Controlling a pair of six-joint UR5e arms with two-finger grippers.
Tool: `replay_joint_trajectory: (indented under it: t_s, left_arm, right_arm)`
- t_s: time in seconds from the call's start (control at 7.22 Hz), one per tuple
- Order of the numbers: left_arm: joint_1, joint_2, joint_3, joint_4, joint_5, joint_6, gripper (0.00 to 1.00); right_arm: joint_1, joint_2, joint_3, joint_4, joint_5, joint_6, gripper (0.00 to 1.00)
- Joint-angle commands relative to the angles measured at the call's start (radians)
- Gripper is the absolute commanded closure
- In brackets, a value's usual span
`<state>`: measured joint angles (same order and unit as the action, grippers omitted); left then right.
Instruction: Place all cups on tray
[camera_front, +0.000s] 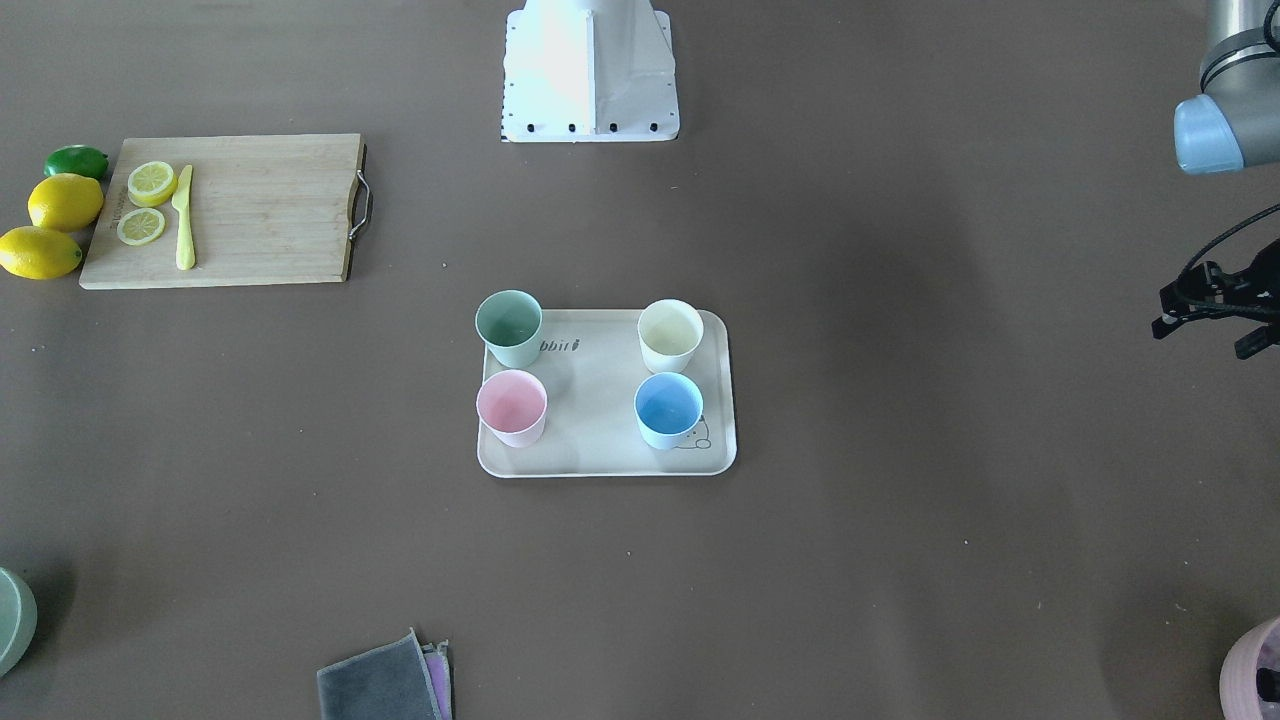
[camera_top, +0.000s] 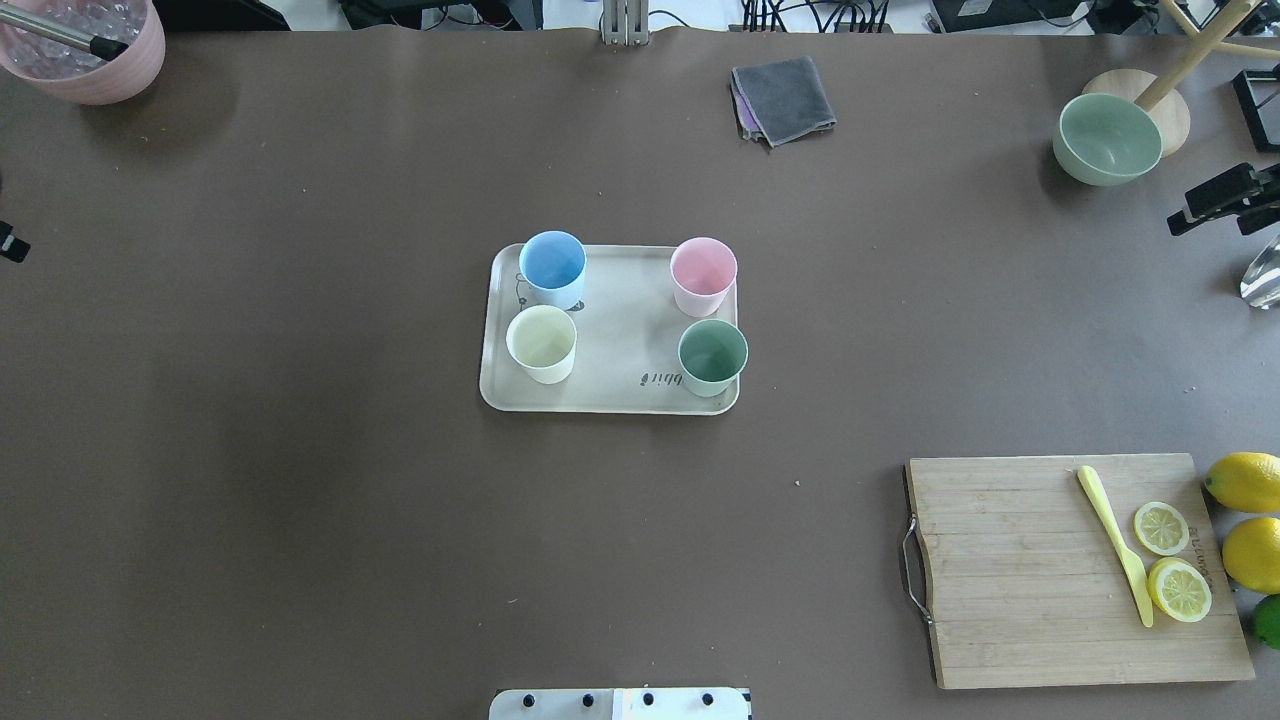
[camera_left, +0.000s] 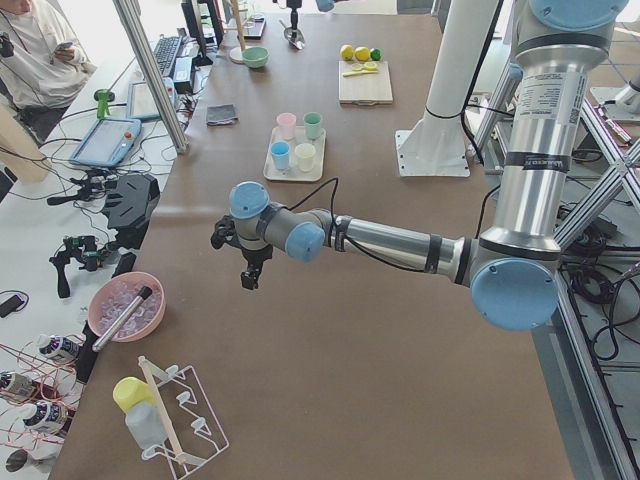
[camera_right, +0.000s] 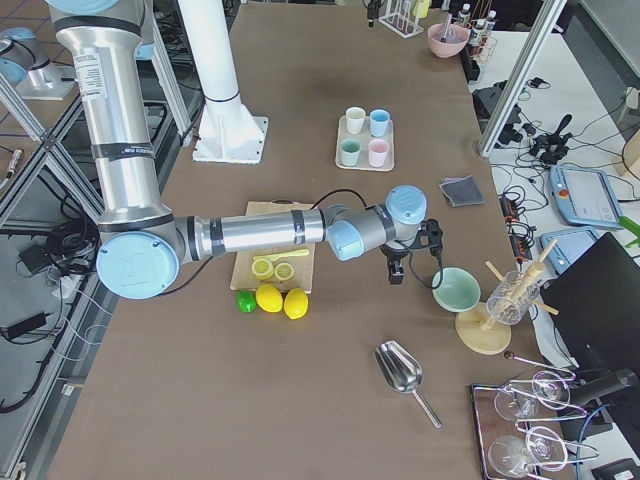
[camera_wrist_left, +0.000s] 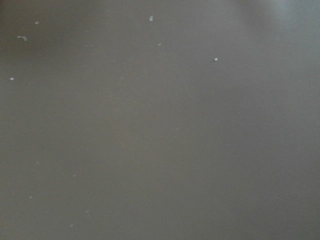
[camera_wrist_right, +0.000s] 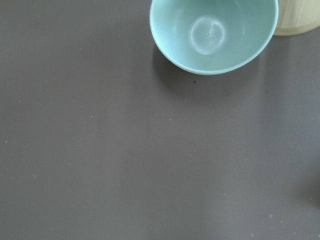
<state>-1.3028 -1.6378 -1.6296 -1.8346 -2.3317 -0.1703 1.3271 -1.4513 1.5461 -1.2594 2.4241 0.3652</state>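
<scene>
The beige tray lies at the table's middle, also in the overhead view. All four cups stand upright on it, one near each corner: sage green cup, cream cup, pink cup, blue cup. My left gripper hangs above bare table far off to the tray's side. My right gripper hangs near the green bowl, far from the tray. Both hold nothing that I can see. Both are open.
A wooden cutting board with lemon slices and a yellow knife lies at the near right, lemons beside it. A grey cloth and a pink bowl sit at the far edge. The right wrist view shows the green bowl.
</scene>
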Motion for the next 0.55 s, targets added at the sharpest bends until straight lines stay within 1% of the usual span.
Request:
replay_joint_trajectory:
  t_s: [0.0, 0.42]
  left_arm:
    - [-0.016, 0.065, -0.030, -0.003, 0.000, 0.025, 0.02]
    - [-0.027, 0.093, -0.022, -0.002, 0.005, 0.012, 0.02]
  right_arm:
    - [0.017, -0.032, 0.000, 0.000, -0.019, -0.038, 0.00]
    - [0.056, -0.061, -0.006, 0.000, -0.019, -0.089, 0.00]
